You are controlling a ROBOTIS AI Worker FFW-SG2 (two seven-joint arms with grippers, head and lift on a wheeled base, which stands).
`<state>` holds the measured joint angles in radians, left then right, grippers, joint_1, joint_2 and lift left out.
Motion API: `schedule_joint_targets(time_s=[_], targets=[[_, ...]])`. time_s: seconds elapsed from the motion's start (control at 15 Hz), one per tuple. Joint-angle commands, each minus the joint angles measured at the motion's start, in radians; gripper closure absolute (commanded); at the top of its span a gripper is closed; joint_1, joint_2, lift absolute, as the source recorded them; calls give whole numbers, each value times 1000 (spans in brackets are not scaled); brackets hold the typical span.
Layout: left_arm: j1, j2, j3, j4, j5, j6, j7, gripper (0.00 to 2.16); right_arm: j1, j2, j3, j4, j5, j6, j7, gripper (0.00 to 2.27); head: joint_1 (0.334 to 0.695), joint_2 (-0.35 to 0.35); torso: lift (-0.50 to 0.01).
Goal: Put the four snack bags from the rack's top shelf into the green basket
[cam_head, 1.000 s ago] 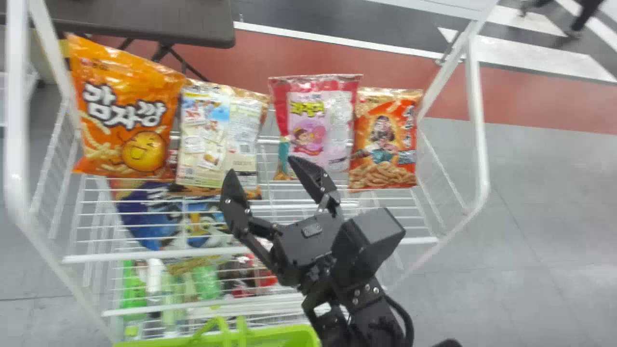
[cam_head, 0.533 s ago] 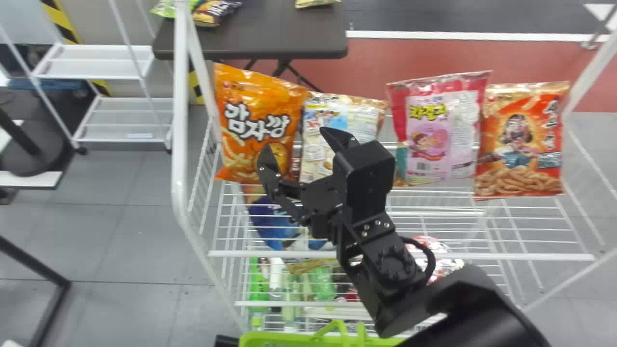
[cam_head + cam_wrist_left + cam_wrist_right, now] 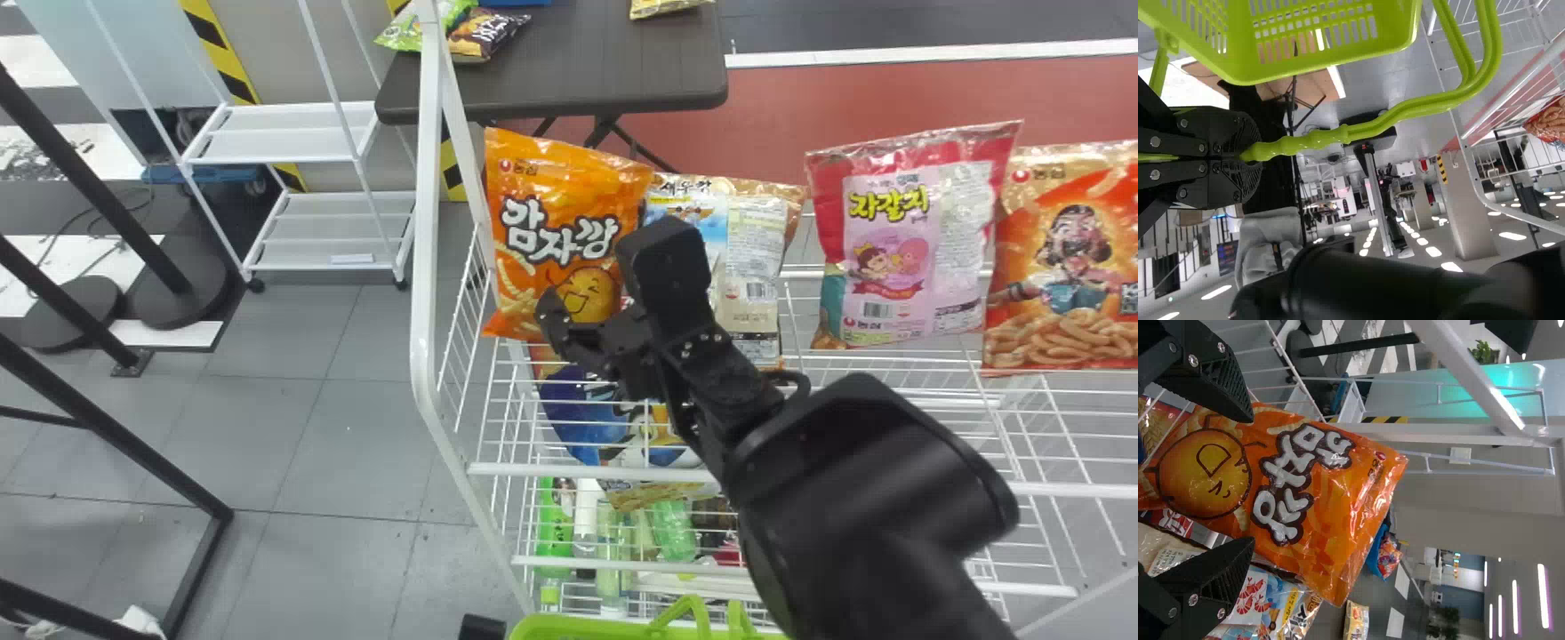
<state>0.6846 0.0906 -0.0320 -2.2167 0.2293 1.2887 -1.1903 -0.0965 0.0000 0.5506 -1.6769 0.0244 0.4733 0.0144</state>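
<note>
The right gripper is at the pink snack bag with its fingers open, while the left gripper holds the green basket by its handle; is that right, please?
Not quite: the right wrist view shows the right gripper at the orange snack bag, not the pink one. Its fingers are open, and the left gripper holds the green basket by its handle.

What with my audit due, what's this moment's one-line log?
right hand: open, at orange bag | left hand: shut on basket handle | four bags: on top shelf
</note>
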Motion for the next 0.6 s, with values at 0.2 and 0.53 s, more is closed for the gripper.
schedule_joint_targets(time_s=[0.2,0.53], targets=[[-7,0,35,25,28,-16,-15,2145,-127,1,2,200,-58,-91,48,208,695,153,0],[-14,-3,38,29,33,-19,-18,2145,-160,1,23,223,-52,-87,61,208,695,172,0]])
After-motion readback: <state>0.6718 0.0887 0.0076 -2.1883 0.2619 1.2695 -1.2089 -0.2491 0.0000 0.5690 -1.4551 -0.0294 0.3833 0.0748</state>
